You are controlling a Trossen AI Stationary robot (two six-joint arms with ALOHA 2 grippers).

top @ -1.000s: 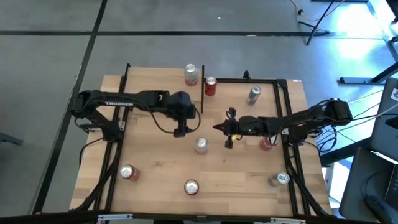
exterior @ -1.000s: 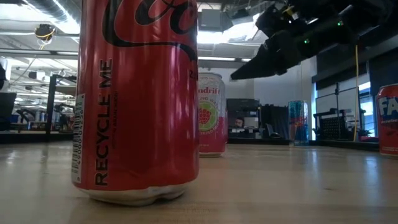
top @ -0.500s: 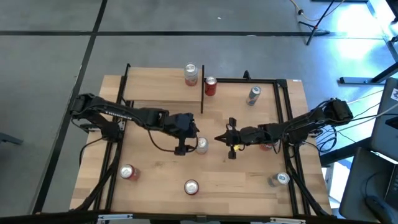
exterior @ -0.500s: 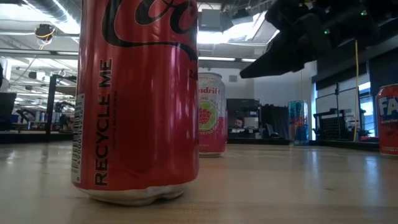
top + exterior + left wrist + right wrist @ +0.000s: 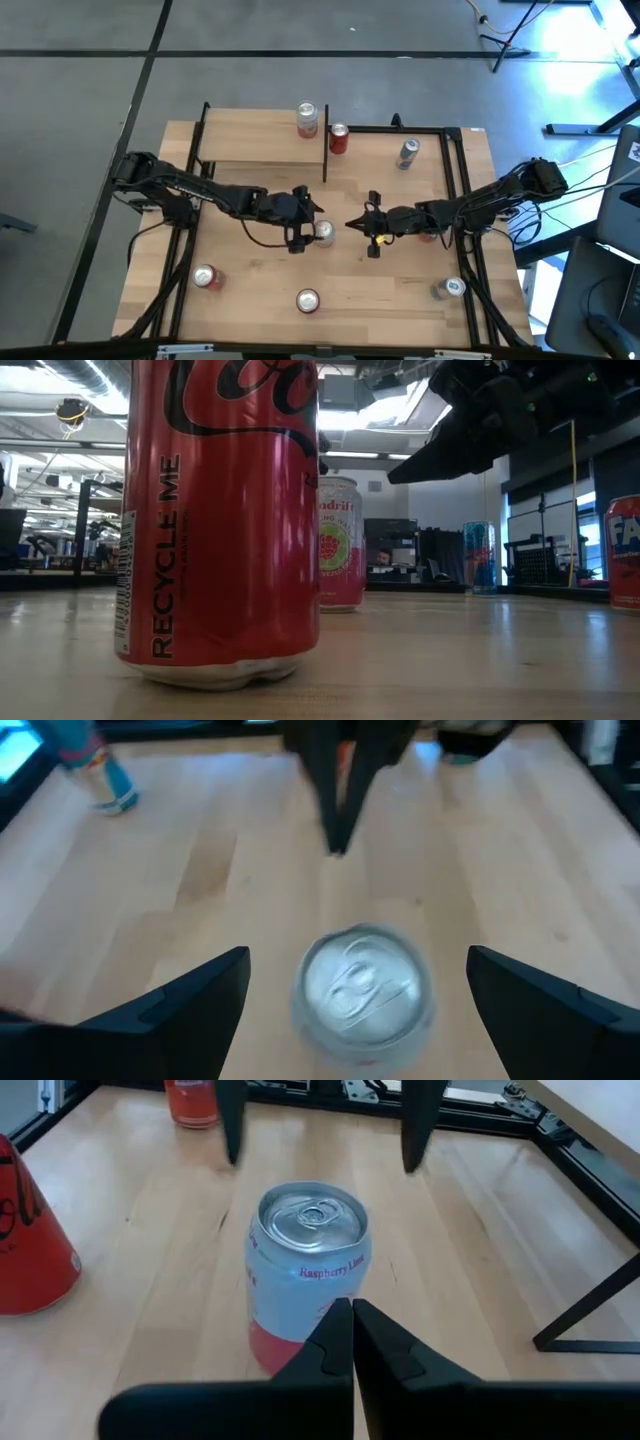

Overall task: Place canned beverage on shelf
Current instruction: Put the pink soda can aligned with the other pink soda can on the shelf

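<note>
A silver-topped can (image 5: 323, 232) labelled Raspberry Lime (image 5: 305, 1270) stands upright on its base in the middle of the table. My left gripper (image 5: 357, 955) is open; its two fingers (image 5: 190, 1005) stand on either side of the can's top without touching it. My right gripper (image 5: 350, 1305) is shut and empty; it points at the can from the table's right, a short gap away (image 5: 350, 224). The shelf (image 5: 255, 138), a raised light-wood board with black posts, is at the far left; a silver-topped can (image 5: 307, 118) stands on its far right corner.
A red can (image 5: 339, 138) stands just right of the shelf and a blue can (image 5: 408, 150) at the far right. A red can (image 5: 425, 232) sits under my right arm. More cans stand near the front edge (image 5: 205, 277), (image 5: 307, 298), (image 5: 452, 288).
My left gripper has come toward the near edge and down, until its open fingers stand around the middle can. My right gripper has shifted a little toward the near edge, still shut. The can has not moved.
</note>
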